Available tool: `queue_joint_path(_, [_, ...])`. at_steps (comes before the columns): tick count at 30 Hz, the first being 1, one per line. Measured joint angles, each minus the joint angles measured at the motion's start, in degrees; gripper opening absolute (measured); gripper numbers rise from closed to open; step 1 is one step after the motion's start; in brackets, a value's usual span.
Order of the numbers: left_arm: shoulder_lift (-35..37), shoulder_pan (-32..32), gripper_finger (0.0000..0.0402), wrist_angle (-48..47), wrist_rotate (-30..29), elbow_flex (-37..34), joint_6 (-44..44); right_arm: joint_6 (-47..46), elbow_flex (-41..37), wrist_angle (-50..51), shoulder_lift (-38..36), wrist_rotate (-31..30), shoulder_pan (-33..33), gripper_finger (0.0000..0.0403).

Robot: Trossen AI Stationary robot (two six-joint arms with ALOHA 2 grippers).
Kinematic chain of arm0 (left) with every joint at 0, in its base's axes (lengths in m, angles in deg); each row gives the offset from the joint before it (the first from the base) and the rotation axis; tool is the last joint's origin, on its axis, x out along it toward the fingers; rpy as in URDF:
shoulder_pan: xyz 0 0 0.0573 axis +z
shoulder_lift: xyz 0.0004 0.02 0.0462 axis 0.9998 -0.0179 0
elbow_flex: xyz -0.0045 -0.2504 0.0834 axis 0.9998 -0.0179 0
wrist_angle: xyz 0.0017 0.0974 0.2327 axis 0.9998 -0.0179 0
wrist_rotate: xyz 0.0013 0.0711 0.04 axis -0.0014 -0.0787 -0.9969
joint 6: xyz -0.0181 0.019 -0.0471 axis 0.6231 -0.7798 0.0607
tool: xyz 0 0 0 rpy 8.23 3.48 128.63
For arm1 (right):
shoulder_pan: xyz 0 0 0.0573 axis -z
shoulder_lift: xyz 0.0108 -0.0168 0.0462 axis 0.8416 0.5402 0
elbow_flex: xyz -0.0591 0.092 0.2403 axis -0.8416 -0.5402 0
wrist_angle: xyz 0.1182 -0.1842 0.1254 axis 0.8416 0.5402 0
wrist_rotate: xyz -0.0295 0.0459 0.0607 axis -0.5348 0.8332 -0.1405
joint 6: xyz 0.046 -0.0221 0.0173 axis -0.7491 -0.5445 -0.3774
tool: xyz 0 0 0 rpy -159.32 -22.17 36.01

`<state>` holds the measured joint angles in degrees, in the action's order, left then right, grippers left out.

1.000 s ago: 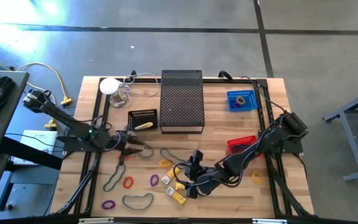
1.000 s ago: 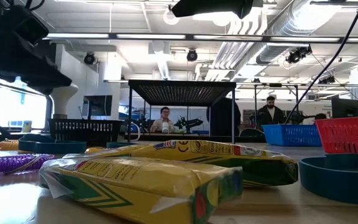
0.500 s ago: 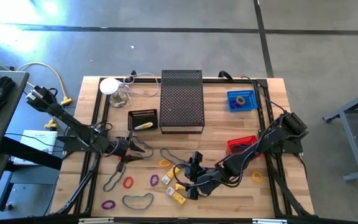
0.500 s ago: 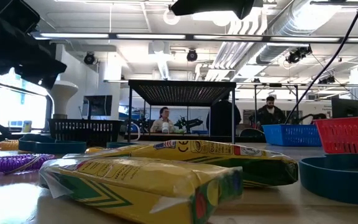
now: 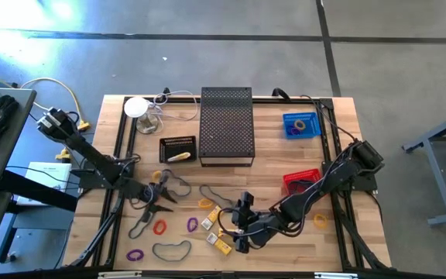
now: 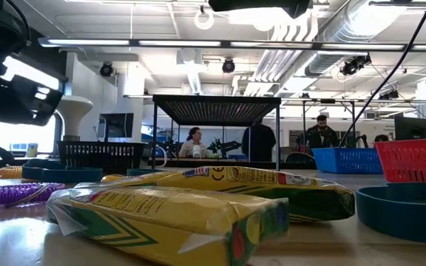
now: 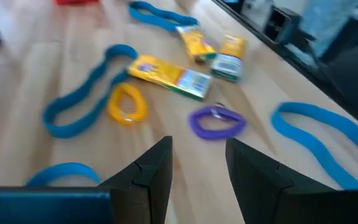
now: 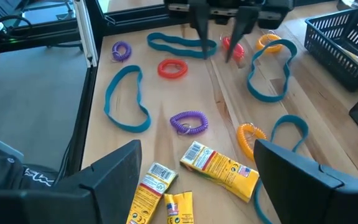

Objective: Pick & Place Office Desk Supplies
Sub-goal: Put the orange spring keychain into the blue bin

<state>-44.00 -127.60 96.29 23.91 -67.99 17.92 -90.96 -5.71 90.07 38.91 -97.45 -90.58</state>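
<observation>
The office desk supplies lie loose on the near half of the wooden table (image 5: 339, 147): yellow packs (image 5: 215, 221), a purple coil band (image 7: 216, 121), a red band (image 5: 159, 227), yellow bands (image 5: 206, 204) and long dark bands (image 5: 171, 249). My left gripper (image 5: 166, 200) is open just above the table, left of them, pointing toward the purple band, with nothing between its fingers (image 7: 154, 168). My right gripper (image 5: 231, 235) hangs wide open over the yellow packs (image 8: 219, 168), touching none. The right wrist view shows the left gripper (image 8: 219, 34) farther off.
A black mesh stand (image 5: 226, 124) and a small black basket (image 5: 178, 149) are at the table's middle. A red basket (image 5: 300, 180) and a blue tray (image 5: 300, 124) sit on the right. People sit in the room beyond the far edge (image 6: 194, 140).
My left gripper has moved toward the table's near edge and down, tipping and rolling a little as it went. Its fingers keep the same gap. My right arm has shifted slightly toward the near edge, and no supplies have shifted.
</observation>
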Motion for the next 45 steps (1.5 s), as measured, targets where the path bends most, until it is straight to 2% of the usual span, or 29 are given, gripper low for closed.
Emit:
queue_joint_path(7, [0.0,-3.3,0.0143,-2.0,2.0,0.0,7.3,0.2,0.0,0.2,0.0,0.0,0.0,0.0300])
queue_joint_path(12, [0.0,-3.1,0.0143,-7.4,-2.2,0.4,8.4,0.2,0.0,0.7,0.0,0.0,0.0,0.0300])
queue_joint_path(15, [0.0,-3.1,0.0143,-14.1,-3.5,3.4,8.5,0.2,0.0,0.8,0.0,0.0,0.0,0.0300])
queue_joint_path(18, [0.0,-3.1,0.0143,-26.4,-4.7,9.5,8.9,0.2,0.0,0.8,0.0,0.0,0.0,0.0300])
queue_joint_path(21, [0.0,-3.1,0.0143,-42.7,-5.4,16.5,13.4,0.2,0.0,0.8,0.0,0.0,0.0,0.0300])
queue_joint_path(26, [0.0,-3.1,0.0143,-67.8,-5.5,23.5,31.8,0.2,0.0,0.8,0.0,0.0,0.0,0.0300])
queue_joint_path(29, [0.0,-3.1,0.0143,-76.0,-5.4,24.8,43.5,0.2,0.0,0.8,0.0,0.0,0.0,0.0300])
queue_joint_path(32, [0.0,-2.7,0.0143,-78.0,-5.4,24.9,47.6,0.2,0.0,0.8,0.0,0.0,0.0,0.0300])
queue_joint_path(45, [-1.0,1.3,0.0143,-77.9,-2.6,24.9,49.9,0.2,0.0,0.8,0.0,0.0,0.3,0.0300])
